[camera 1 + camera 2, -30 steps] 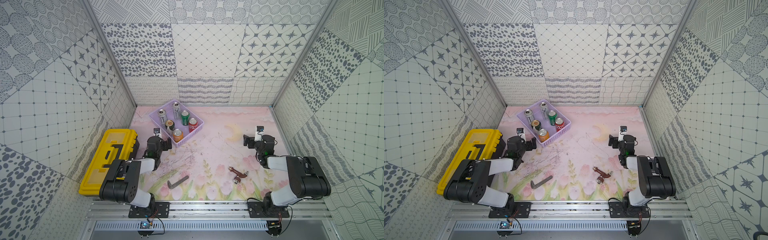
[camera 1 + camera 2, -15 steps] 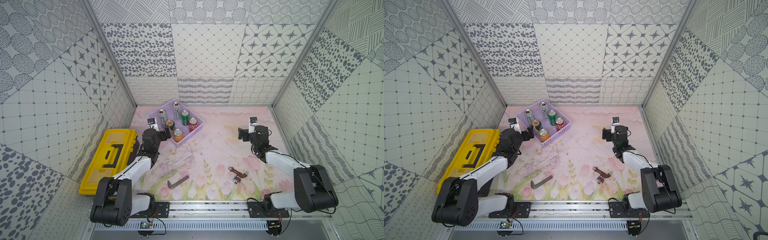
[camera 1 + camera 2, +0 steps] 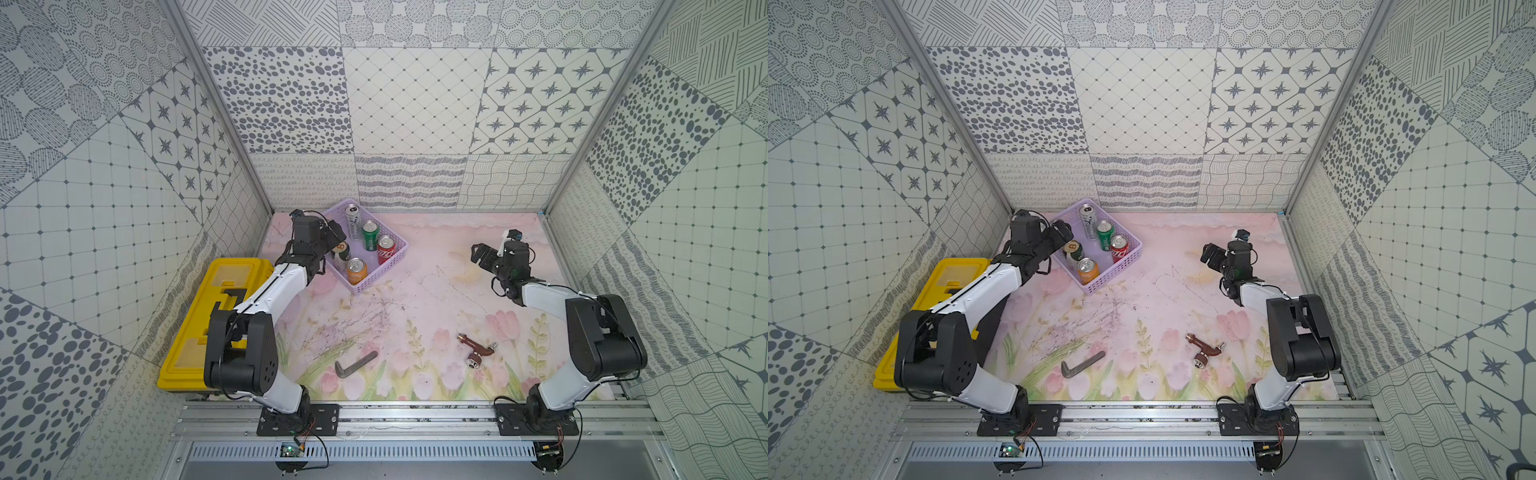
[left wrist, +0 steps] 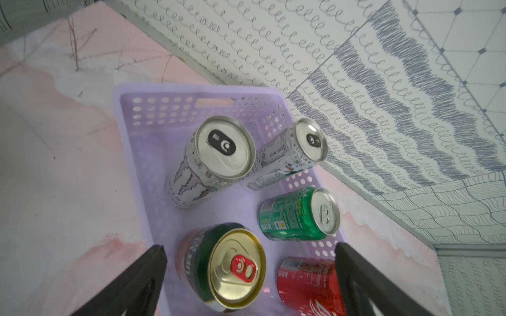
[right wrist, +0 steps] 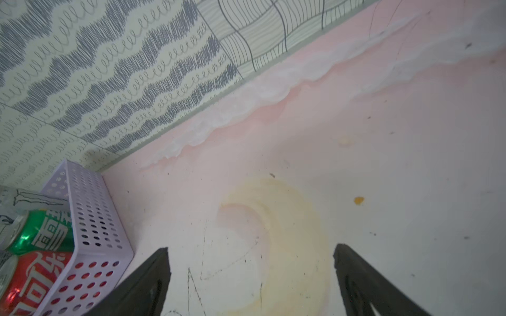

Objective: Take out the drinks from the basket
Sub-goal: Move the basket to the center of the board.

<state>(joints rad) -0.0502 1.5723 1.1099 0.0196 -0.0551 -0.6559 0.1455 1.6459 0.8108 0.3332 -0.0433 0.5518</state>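
- The basket (image 3: 382, 272), lavender with perforated walls, sits at the far end of the bench (image 3: 419, 299), close to the back wall. It holds all six drinks (image 3: 1104, 233), upright in two rows of three.
- In the basket's row toward the right arm stand a tall silver-white can (image 3: 353, 220), a green can (image 3: 369, 235) and a red can (image 3: 386, 249).
- The other row has a second tall silver-white can (image 4: 216, 164), seen only in the left wrist view. Next come a dark green can (image 3: 341, 253) with a gold top and an orange can (image 3: 357, 271) at the basket's near corner.
- The left tool (image 4: 249, 246) hovers above the basket, spread wide and pinching nothing, with the gold-topped can showing between its fingers.
- The right tool (image 5: 250, 247) is well apart from the basket over bare bench, also spread and empty.
- A yellow toolbox (image 3: 195, 332) lies near the basket, toward the left arm's base.
- An L-shaped dark metal key (image 3: 355, 365) and a brown tap fitting (image 3: 476, 348) lie well apart from the basket, toward the bench's near edge.
- The bench carries a pink floral print with dark scribbles. Grey-and-white patterned walls (image 3: 407, 124) close in three sides.
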